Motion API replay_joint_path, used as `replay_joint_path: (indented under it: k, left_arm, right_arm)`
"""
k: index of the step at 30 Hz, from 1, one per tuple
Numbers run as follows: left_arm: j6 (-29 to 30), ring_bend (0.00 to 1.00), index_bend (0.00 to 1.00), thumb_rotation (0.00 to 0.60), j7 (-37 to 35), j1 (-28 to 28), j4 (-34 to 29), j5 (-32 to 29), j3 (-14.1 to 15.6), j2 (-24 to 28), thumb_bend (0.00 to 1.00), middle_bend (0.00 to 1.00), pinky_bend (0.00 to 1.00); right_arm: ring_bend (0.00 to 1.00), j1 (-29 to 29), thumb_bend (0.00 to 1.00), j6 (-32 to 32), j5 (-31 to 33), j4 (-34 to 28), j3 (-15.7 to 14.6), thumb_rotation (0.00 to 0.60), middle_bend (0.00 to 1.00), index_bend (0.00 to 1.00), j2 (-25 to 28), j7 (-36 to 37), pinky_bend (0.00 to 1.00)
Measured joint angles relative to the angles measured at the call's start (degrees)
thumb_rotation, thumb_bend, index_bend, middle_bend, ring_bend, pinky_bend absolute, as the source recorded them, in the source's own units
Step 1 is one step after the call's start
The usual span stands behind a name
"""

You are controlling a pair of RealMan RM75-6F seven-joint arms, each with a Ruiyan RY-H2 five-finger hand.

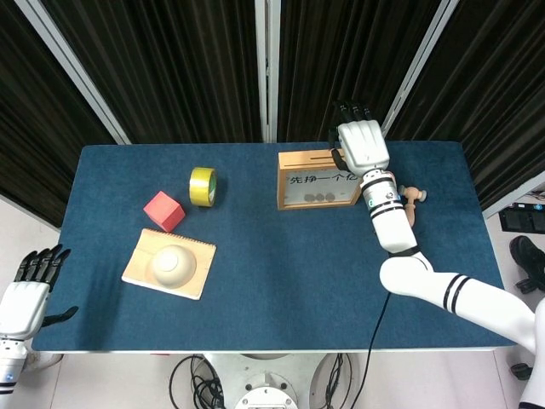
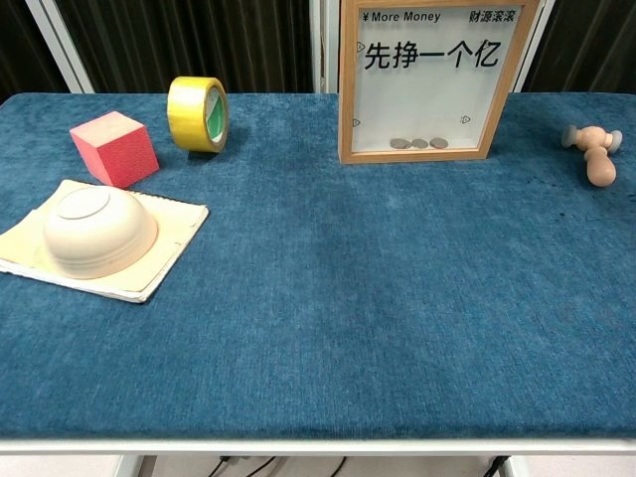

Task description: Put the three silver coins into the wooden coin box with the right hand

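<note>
Two hands show in the head view, none in the chest view. Nearest the robot, the left hand hangs off the near left corner of the blue table, a little above its level, fingers spread and nothing in them.

On the near left of the cloth lies a pale board with an upturned cream bowl sitting on it. Just beyond the board stands a red cube, and past that, a little to the right, a roll of yellow tape set on its edge.

On the right side, a small wooden toy hammer lies on the cloth, well apart from the other things.

Farther back stands the wooden coin box, upright, its clear front printed with black characters. Three silver coins lie in a row on its floor, behind the window, touching or nearly touching each other.

Farthest of all, the right hand sits over the box's far right corner, back of the hand upward, dark fingers pointing away toward the curtains. They look extended, and nothing shows in them, though the palm side is hidden, so whether the hand holds anything cannot be told.
</note>
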Motion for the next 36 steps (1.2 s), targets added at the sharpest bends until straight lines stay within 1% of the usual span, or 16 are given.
replay_joint_path:
  k: [13, 25, 34, 36]
  left_arm:
    - [-0.6, 0.00, 0.02, 0.600, 0.0, -0.3, -0.1, -0.4, -0.1, 0.2, 0.00, 0.00, 0.00]
    - [-0.9, 0.00, 0.02, 0.600, -0.1, -0.3, 0.1, -0.7, -0.2, 0.2, 0.00, 0.00, 0.00]
    - [-0.8, 0.00, 0.02, 0.600, -0.5, -0.2, 0.1, -0.9, -0.2, 0.4, 0.00, 0.00, 0.00]
    - [-0.9, 0.00, 0.02, 0.600, -0.6, -0.2, 0.2, -1.0, -0.2, 0.4, 0.00, 0.00, 0.00]
  right_arm:
    - [0.00, 2.0, 0.48, -1.5, 8.7, 0.6, -1.5, 0.600, 0.09, 0.79, 0.3, -0.2, 0.00]
    - [0.00, 3.2, 0.48, -1.8, 10.2, 1.8, -3.3, 0.600, 0.09, 0.79, -0.1, 0.6, 0.00]
    - [0.00, 3.6, 0.48, -1.9, 10.8, 2.3, -4.1, 0.600, 0.09, 0.79, -0.2, 1.2, 0.00]
    - [0.00, 3.7, 0.48, -2.0, 11.1, 2.3, -4.2, 0.600, 0.08, 0.77, -0.1, 1.2, 0.00]
